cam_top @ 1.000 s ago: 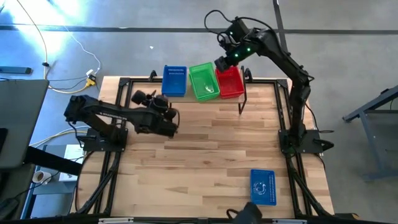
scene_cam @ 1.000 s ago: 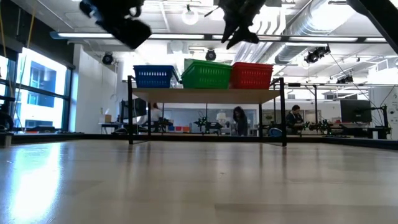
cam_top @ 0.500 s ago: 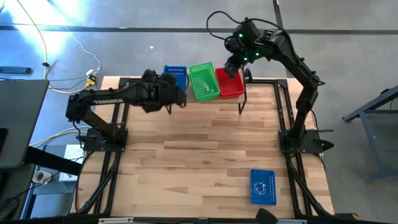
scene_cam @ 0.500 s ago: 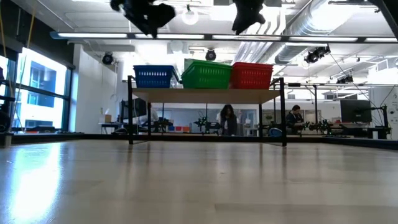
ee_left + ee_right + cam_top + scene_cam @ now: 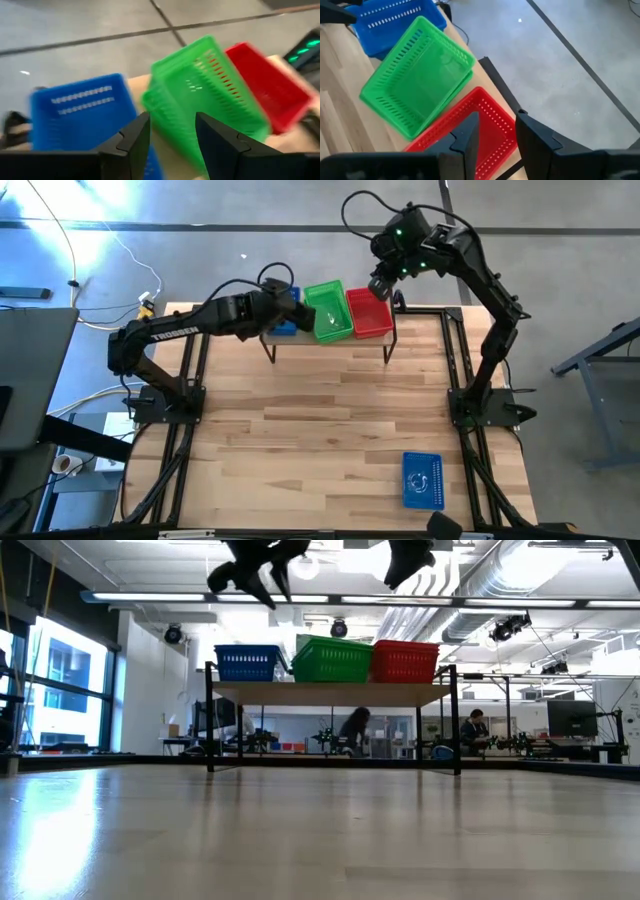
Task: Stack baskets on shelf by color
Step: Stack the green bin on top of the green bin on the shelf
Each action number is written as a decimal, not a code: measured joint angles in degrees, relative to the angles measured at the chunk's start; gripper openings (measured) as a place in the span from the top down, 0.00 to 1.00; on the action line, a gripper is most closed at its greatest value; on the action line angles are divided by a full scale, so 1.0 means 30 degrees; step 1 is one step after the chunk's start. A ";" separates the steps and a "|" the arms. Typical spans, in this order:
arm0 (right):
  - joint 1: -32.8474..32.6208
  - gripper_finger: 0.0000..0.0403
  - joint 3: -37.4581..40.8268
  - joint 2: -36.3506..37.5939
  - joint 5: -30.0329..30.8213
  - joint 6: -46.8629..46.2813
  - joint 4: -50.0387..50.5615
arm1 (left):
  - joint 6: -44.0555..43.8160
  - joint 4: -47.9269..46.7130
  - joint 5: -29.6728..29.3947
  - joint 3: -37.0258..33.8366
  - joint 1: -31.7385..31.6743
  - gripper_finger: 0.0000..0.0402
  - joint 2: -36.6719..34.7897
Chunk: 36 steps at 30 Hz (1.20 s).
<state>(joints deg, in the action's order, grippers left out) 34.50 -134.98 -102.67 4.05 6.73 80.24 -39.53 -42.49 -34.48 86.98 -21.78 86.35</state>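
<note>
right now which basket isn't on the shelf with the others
The lone blue basket lying on the tabletop at the near edge, on the right arm's side. The other blue stack, the green and the red sit on the shelf.

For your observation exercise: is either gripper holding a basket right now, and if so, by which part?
Nothing is held. The left gripper hovers above the blue basket and green basket, the right gripper above the red basket; both fingers open and empty.
</note>
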 joint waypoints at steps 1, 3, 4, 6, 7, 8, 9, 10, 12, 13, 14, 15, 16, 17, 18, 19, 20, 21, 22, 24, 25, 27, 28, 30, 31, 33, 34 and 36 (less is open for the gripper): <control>0.0000 0.72 0.0000 -0.0001 -0.0007 0.0068 0.0089 | -0.0105 0.0414 0.0483 0.0000 0.0000 0.63 0.0000; 0.0000 0.72 0.0000 0.0002 -0.0007 0.0144 0.0240 | 0.0117 0.1395 0.1161 0.0000 0.0000 0.63 0.0000; 0.0000 0.72 0.0000 -0.0001 -0.0007 0.0144 0.0365 | 0.0271 0.1896 0.1302 0.0000 0.0000 0.63 0.0000; 0.0000 0.72 0.0000 -0.0001 -0.0007 0.0156 0.0702 | 0.0357 0.2726 0.1373 0.0031 0.0036 0.63 0.0000; 0.0000 0.72 0.0000 -0.0001 -0.0007 0.0286 0.0837 | 0.0373 0.2800 0.1393 0.0163 0.0036 0.63 0.0007; 0.0000 0.72 0.0000 -0.0001 -0.0007 0.0435 0.1007 | 0.0373 0.2807 0.1394 0.0371 0.0043 0.63 0.0007; 0.0000 0.72 0.0000 -0.0001 -0.0007 0.0567 0.1192 | 0.0373 0.2819 0.1369 0.0575 0.0044 0.63 0.0007; 0.0000 0.72 0.0000 -0.0001 0.0002 0.0740 0.1290 | 0.0376 0.2883 0.1345 0.0755 0.0044 0.63 0.0002; 0.0000 0.72 0.0000 -0.0001 0.0090 0.0881 0.1329 | 0.0373 0.3175 0.1332 0.1067 0.0040 0.63 0.0007; 0.0000 0.72 0.0000 -0.0001 0.0097 0.0919 0.1329 | 0.0373 0.3276 0.1298 0.1242 0.0044 0.63 0.0007; 0.0000 0.72 0.0000 -0.0009 0.0102 0.0925 0.1329 | 0.0381 0.3306 0.1194 0.1445 0.0043 0.63 0.0007; 0.0000 0.72 0.0000 -0.0009 0.0117 0.0940 0.1329 | 0.0374 0.3369 0.1010 0.1603 0.0044 0.63 0.0012; 0.0000 0.72 0.0000 -0.0009 0.0138 0.1129 0.1329 | 0.0374 0.3389 0.0722 0.1771 0.0044 0.63 0.0119; 0.0000 0.72 0.0000 -0.0009 0.0144 0.1361 0.1329 | 0.0373 0.3382 0.0512 0.1860 0.0038 0.63 0.0186; 0.0000 0.72 0.0000 -0.0009 0.0146 0.1535 0.1329 | 0.0264 0.3295 0.0335 0.1882 0.0036 0.63 0.0304; 0.0004 0.72 0.0000 -0.0009 0.0140 0.1576 0.1325 | 0.0147 0.3256 0.0165 0.1909 0.0036 0.63 0.0463; 0.0032 0.72 0.0000 -0.0009 0.0146 0.1580 0.1309 | -0.0053 0.3260 0.0158 0.1916 0.0036 0.63 0.0649; 0.0073 0.72 0.0000 -0.0009 0.0146 0.1580 0.1287 | -0.0197 0.3228 0.0186 0.1916 0.0038 0.63 0.0829; 0.0120 0.72 0.0000 -0.0009 0.0142 0.1580 0.1278 | -0.0273 0.3135 0.0244 0.1916 0.0036 0.63 0.1027; 0.0229 0.72 0.0000 -0.0015 0.0146 0.1580 0.1278 | -0.0289 0.2843 0.0174 0.1916 0.0067 0.63 0.1470; 0.0283 0.72 0.0000 -0.0016 0.0146 0.1581 0.1278 | -0.0464 0.2747 0.0065 0.1916 0.0133 0.63 0.1718; 0.0391 0.72 0.0000 -0.0016 0.0151 0.1582 0.1263 | -0.0984 0.2159 -0.0236 0.1895 0.0175 0.63 0.2141; 0.0458 0.72 0.0000 -0.0016 0.0153 0.1580 0.1263 | -0.1210 0.1938 -0.0416 0.1887 0.0175 0.63 0.2301; 0.0611 0.72 0.0000 -0.0018 0.0153 0.1580 0.1263 | -0.1752 0.1602 -0.0744 0.1894 0.0204 0.63 0.2469; 0.0681 0.72 0.0000 -0.0023 0.0153 0.1580 0.1262 | -0.2008 0.1377 -0.0785 0.1894 0.0204 0.63 0.2535; 0.0817 0.72 0.0000 -0.0023 0.0153 0.1484 0.1263 | -0.2321 0.1047 -0.0866 0.1894 0.0210 0.63 0.2725; 0.0886 0.72 0.0000 -0.0023 0.0153 0.1392 0.1263 | -0.2435 0.0946 -0.1016 0.1894 0.0262 0.63 0.2839; 0.0997 0.72 0.0000 -0.0023 0.0158 0.1281 0.1263 | -0.2713 0.0739 -0.1343 0.1894 0.0306 0.63 0.2936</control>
<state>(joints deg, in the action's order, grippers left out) 37.49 -134.98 -102.74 4.53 10.57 84.03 -47.67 -40.27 -38.51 92.66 -20.86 95.15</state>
